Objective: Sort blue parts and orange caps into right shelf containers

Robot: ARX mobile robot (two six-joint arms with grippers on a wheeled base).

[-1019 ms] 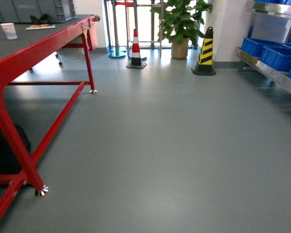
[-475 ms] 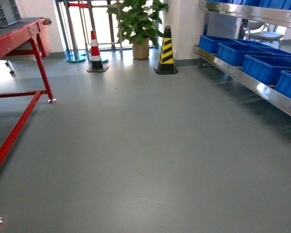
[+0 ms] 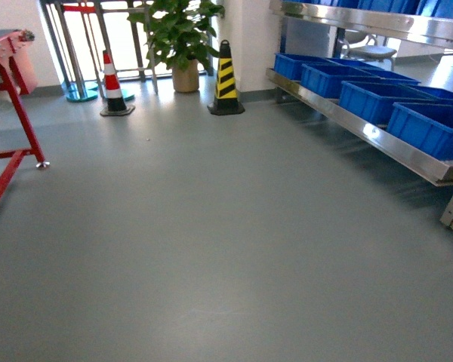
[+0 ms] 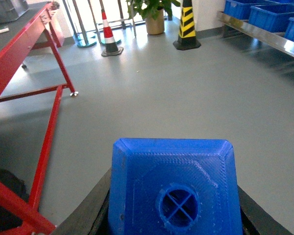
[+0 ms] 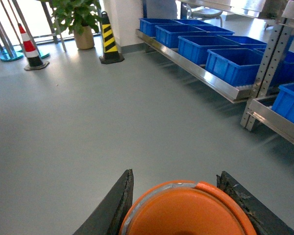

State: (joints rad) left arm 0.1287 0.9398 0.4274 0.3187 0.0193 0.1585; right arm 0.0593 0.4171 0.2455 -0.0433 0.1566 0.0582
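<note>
**Head view: carrying both parts toward the shelf crates**

Head camera looks over bare grey floor, no arm in sight. Blue crates point(image 3: 370, 98) lined up on the steel shelf point(image 3: 377, 139) from 1 to 3 o'clock; red-framed surface point(image 3: 7, 83) slipping off at 9 o'clock; striped cones point(image 3: 225, 79) and a potted plant point(image 3: 177, 38) at 12.

Step in hand, judged from the layout — transit. Both parts picked, neither yet over a crate. Shelf near but angled off to the right, well apart from the grippers.

Left gripper point(image 4: 174, 210): spread wide around the blue part point(image 4: 174, 186), dark fingers point(image 4: 90, 210) flanking both sides of the block and seemingly touching it. Block fills the lower middle of the left wrist view, round crossed hole facing up.

Right gripper point(image 5: 179, 205): closed onto the orange cap point(image 5: 186, 210), a finger point(image 5: 117, 205) against each side of the rim, orange side toward the camera. Lettering not visible from here.

Next move calls for finishing the swing toward 2 o'clock and closing on the shelf until a crate sits under each gripper, then reaching over the thick rim before letting go — blue part to one crate, orange cap to another. Which crate takes which cannot be told; contents hidden at this angle.
</note>
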